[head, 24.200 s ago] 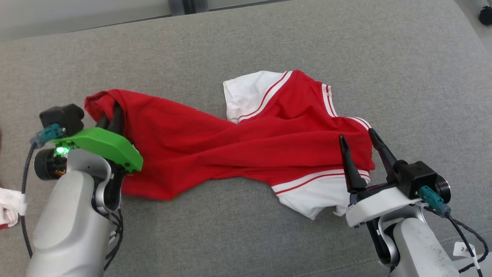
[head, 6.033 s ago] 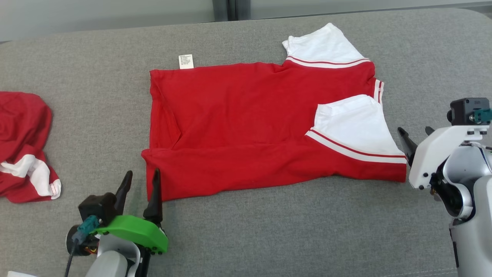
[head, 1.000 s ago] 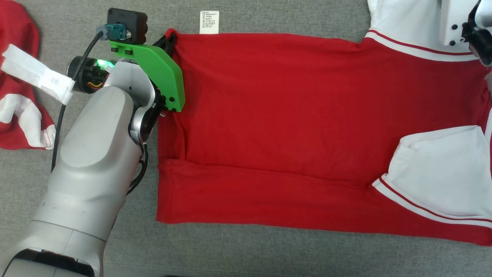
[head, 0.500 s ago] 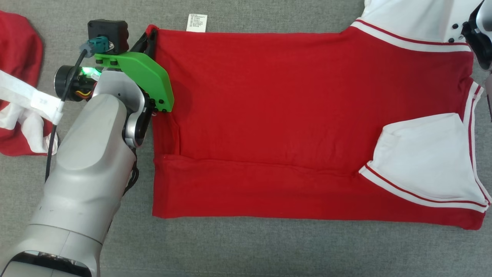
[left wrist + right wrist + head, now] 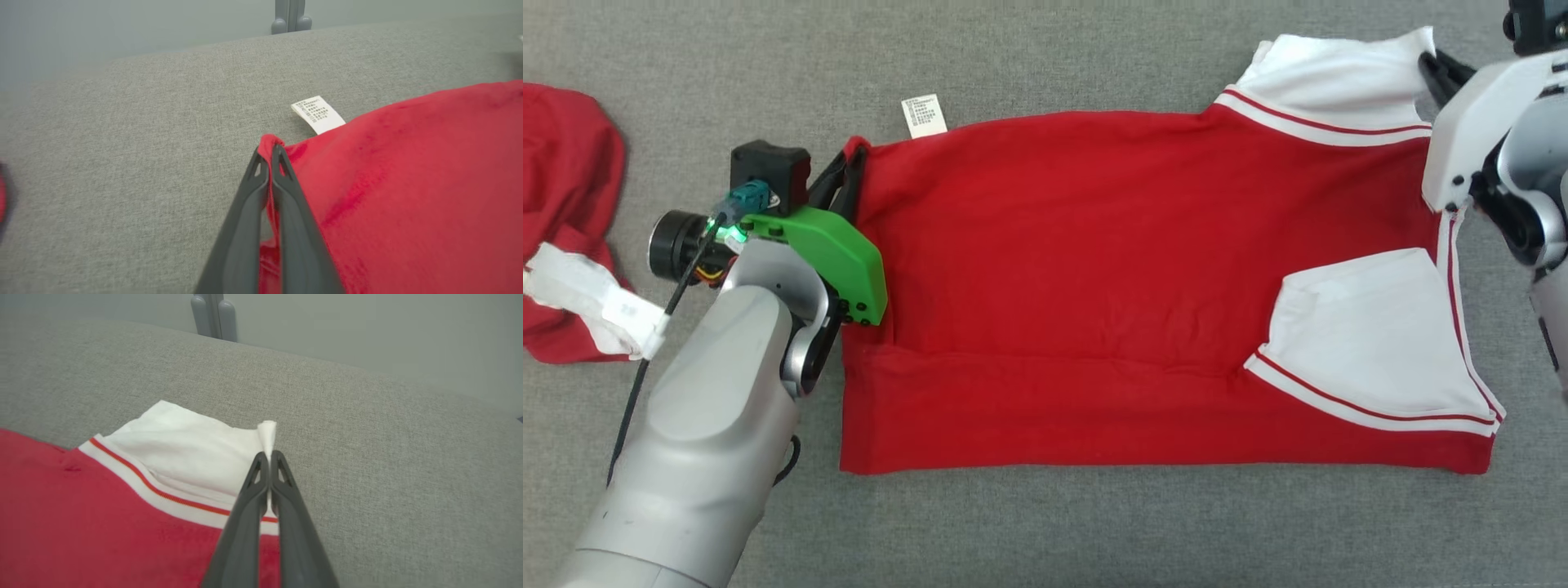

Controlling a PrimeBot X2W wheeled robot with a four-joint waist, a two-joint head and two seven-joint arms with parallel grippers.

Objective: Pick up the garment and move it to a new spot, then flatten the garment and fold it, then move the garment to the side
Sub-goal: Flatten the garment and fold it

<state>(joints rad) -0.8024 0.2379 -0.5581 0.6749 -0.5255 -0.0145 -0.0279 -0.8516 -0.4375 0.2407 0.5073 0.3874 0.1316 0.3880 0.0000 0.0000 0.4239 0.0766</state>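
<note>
Left jaws clamped fully closed on the garment [image 5: 1094,269], pinching the red hem corner at its 10 o'clock end. A nub of red cloth pokes out past the left fingers [image 5: 286,220], which are pressed together with no gap. Right jaws closed as well, gripping the edge of the far white sleeve [image 5: 184,449]. A small white tuft sticks out beyond the right fingers [image 5: 288,522], which touch along their length.

Left arm pose: grey forearm [image 5: 711,425] comes in from 7 o'clock of the head view and angles toward 1 o'clock. Its wrist with the green mount [image 5: 825,253] sits at the garment's left edge, fingers pointing about 1 o'clock. Right arm pose: enters at the 3 o'clock edge, white mount [image 5: 1462,131] just beside the sleeve, fingers pointing about 10 o'clock onto the sleeve corner.

Garment lies spread on the grey upholstered surface [image 5: 1094,531], long axis running 9 to 3 o'clock. Its near edge is folded up into a band along the 6 o'clock side. The second white sleeve [image 5: 1372,351] is folded onto the red body at 4 o'clock. White care label [image 5: 923,116] at 11 o'clock, just beside the gripped corner. Another red-and-white garment [image 5: 564,163] is bunched at the 9 o'clock edge, well apart. White tag [image 5: 596,298] hangs on the left arm's cable.
</note>
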